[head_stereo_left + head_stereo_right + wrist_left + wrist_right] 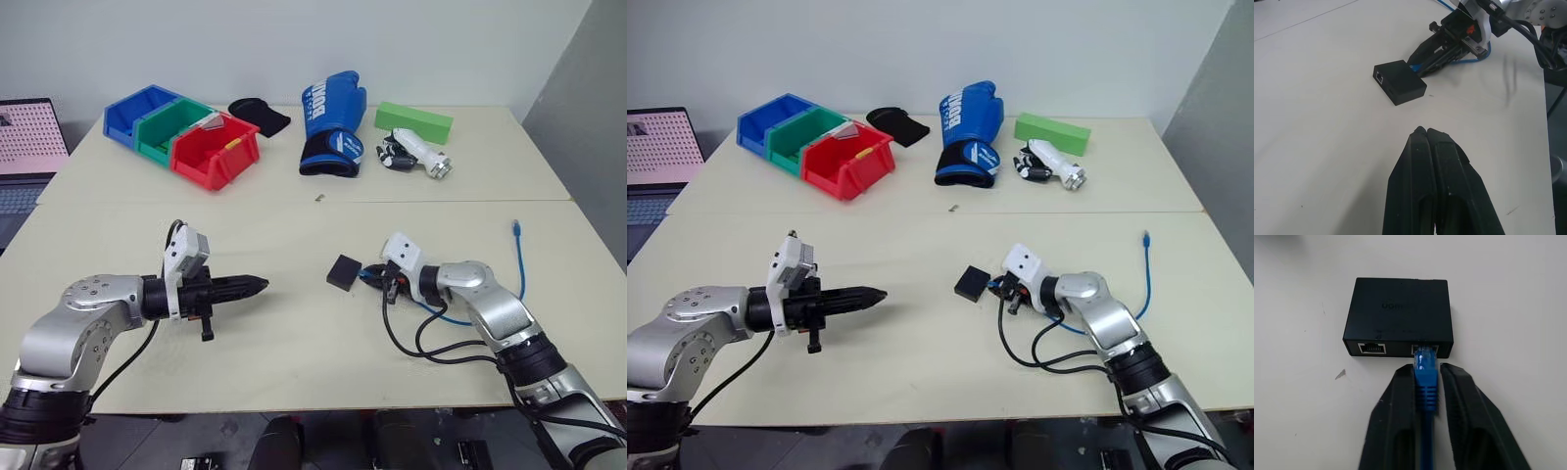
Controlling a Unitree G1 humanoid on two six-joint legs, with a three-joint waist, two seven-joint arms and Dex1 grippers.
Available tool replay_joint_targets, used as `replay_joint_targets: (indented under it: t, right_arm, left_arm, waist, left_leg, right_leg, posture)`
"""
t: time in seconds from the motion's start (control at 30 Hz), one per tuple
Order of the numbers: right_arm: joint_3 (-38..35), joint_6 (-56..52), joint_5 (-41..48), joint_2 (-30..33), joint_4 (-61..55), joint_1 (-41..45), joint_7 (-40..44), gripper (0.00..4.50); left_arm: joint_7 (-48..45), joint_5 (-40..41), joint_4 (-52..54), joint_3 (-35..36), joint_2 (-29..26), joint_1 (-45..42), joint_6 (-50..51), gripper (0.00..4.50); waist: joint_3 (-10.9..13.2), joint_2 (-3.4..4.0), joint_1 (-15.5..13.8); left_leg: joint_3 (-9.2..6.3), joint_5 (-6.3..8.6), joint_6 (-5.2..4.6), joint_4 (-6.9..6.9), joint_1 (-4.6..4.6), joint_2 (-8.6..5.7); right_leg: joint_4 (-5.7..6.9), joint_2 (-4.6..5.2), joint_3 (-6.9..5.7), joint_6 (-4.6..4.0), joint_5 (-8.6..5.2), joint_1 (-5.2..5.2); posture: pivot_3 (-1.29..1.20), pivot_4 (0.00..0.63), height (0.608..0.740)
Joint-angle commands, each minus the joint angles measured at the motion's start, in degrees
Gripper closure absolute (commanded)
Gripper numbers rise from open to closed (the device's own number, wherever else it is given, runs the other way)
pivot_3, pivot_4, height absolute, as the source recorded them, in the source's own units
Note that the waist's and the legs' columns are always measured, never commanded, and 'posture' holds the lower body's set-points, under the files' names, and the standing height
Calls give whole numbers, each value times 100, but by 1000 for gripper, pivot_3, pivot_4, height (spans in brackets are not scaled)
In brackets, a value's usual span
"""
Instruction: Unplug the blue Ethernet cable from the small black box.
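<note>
The small black box [1399,313] lies flat on the cream table [294,343], a little right of the middle. It has two ports on one side, and the blue Ethernet cable [1426,387] is plugged into one of them. My right gripper [1426,369] is closing on the cable's plug boot, right at the box, with one finger on each side. The rest of the cable [520,264] loops away to the right, its free plug lying on the table. My left gripper [257,285] is shut and empty, hovering left of the box [343,273] and pointing at it.
At the back stand blue, green and red bins [186,132], a black fabric piece [261,116], a blue boxing glove [333,122], a green block [413,121] and a white and black gadget [416,154]. A laptop [29,147] sits off the left edge.
</note>
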State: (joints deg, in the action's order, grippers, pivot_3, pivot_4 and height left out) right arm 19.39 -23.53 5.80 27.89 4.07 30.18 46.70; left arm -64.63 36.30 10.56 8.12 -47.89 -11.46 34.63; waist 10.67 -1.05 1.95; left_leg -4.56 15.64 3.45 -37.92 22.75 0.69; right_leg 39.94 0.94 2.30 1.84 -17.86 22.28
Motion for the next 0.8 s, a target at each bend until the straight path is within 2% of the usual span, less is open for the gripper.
replay_joint_targets:
  t: [0.03,0.27,0.4,0.5,0.63,0.73,0.8]
  right_arm:
    - [-35,727,-176,104,-229,162,208,4260]
    - [-3,2285,-283,191,-431,312,823,4260]
    - [36,2708,-374,130,-495,445,952,4260]
    - [-10,2755,-343,77,-492,538,990,4260]
    - [-62,2791,-323,65,-487,614,1042,4260]
    - [-68,2799,-330,76,-494,645,1068,4260]
    - [-66,2829,-359,75,-490,668,1078,4260]
  left_arm:
    - [208,337,-69,252,202,-156,242,4500]
    - [426,1082,-138,414,468,-290,1125,4500]
    - [432,1304,-93,303,431,-369,1568,4500]
    - [473,1043,-88,224,385,-377,1383,4020]
    - [460,869,-120,215,400,-360,1192,3074]
    - [575,1048,-173,363,517,-428,1345,2578]
    - [620,1443,-126,523,583,-447,1701,2226]
  waist:
    - [0,0,-1]
    - [0,0,5]
    - [0,0,5]
    - [0,0,1]
    - [0,0,-6]
    - [0,0,-6]
    - [0,0,-6]
  left_leg:
    - [0,0,0,-1,0,0]
    - [-3,0,0,-2,1,3]
    - [-4,0,0,-3,-1,4]
    - [-5,0,1,-4,-1,3]
    - [-5,-1,2,-4,-1,4]
    - [-5,-1,2,-4,0,3]
    - [-5,-1,2,-4,0,3]
  right_leg:
    - [0,0,0,0,0,0]
    - [1,2,-1,0,0,0]
    - [3,3,-1,0,0,-1]
    - [3,3,-1,0,0,-2]
    - [2,5,-2,0,0,-2]
    - [2,10,-1,0,0,-1]
    - [3,10,-1,0,0,-2]
  posture:
    - [0,150,740]
    - [0,150,740]
    - [0,150,740]
    - [0,150,740]
    - [0,150,740]
    - [0,150,740]
    - [0,150,740]
